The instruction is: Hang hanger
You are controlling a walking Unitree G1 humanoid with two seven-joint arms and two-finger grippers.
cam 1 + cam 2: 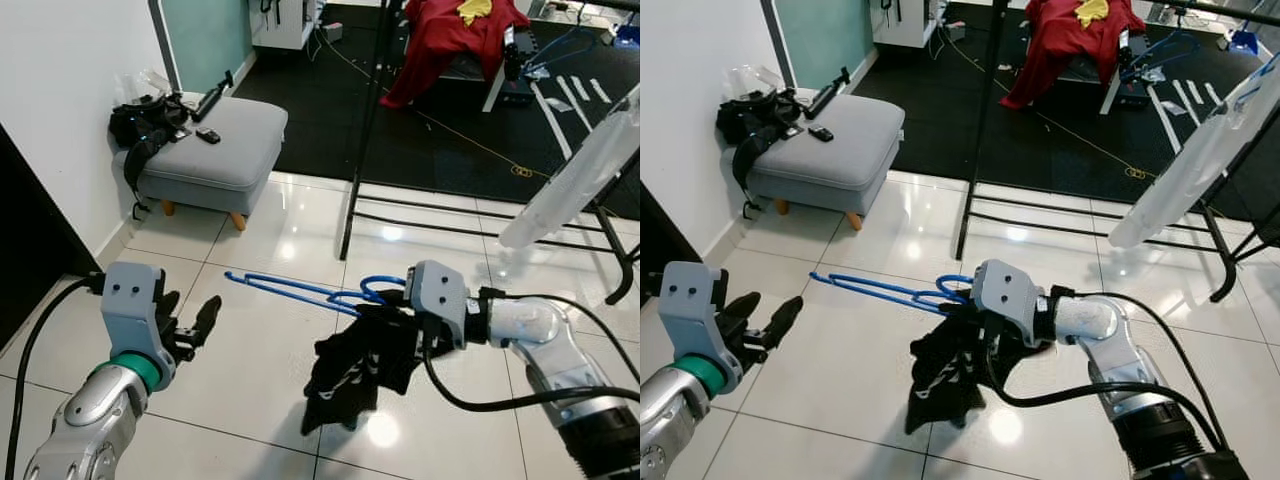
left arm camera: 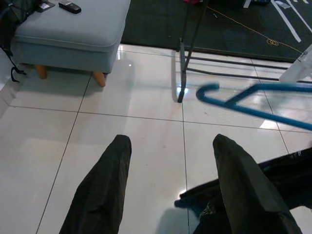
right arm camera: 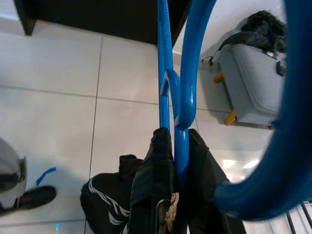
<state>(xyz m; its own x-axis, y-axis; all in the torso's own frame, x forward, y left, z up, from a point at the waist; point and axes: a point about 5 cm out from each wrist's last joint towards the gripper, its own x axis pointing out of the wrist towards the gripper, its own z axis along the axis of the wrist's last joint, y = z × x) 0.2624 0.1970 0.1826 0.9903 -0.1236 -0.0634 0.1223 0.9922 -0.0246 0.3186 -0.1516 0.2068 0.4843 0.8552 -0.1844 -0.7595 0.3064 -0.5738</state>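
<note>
my right pincer (image 1: 412,318) is clamped on the blue hanger (image 1: 300,290) at its neck, so the black garment (image 1: 352,375) dangles below it, clear of the floor. left pincer (image 1: 190,325) waits alongside, spread wide and empty. the clothes rack (image 1: 372,95) stands just ahead.

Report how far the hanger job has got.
Done: the right end effector grips the blue hanger, with black clothing draped from it. In hand: it holds them above the floor. Left: hooking it on the black rack. The left end effector is open.
</note>
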